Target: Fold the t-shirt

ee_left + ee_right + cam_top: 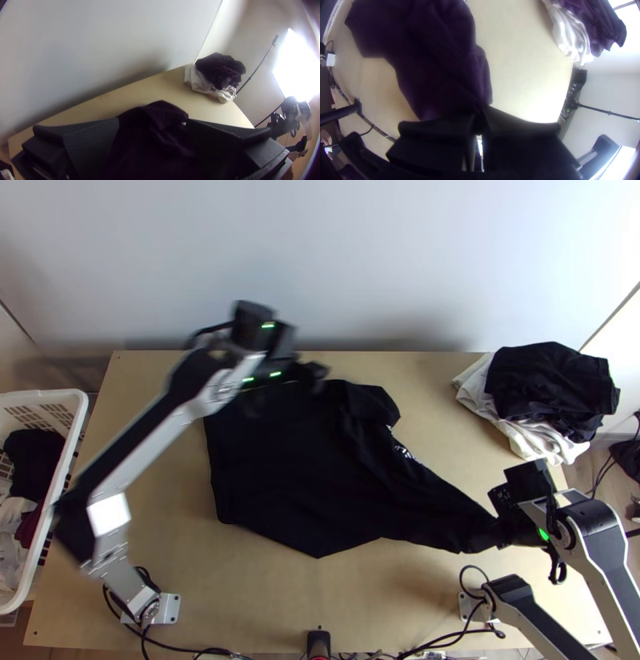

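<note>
A black t-shirt (296, 468) lies across the middle of the table, bunched toward its far right part and drawn out to a narrow end at the right. At that end my right gripper (498, 526) is shut on the cloth. In the right wrist view the shirt (436, 63) runs into the right gripper (479, 115), its fingers together. Over the shirt's far left edge is my left gripper (284, 390), blurred. From its wrist, the left gripper (152, 133) has its fingers wide apart, with dark cloth (153, 116) visible between and beyond them.
A pile of white clothes (480, 390) with dark ones (552, 380) on top sits at the table's far right corner. A white basket (76, 420) with clothes stands off the left edge. Cables (200, 648) run along the near edge, and a wall rises behind the table.
</note>
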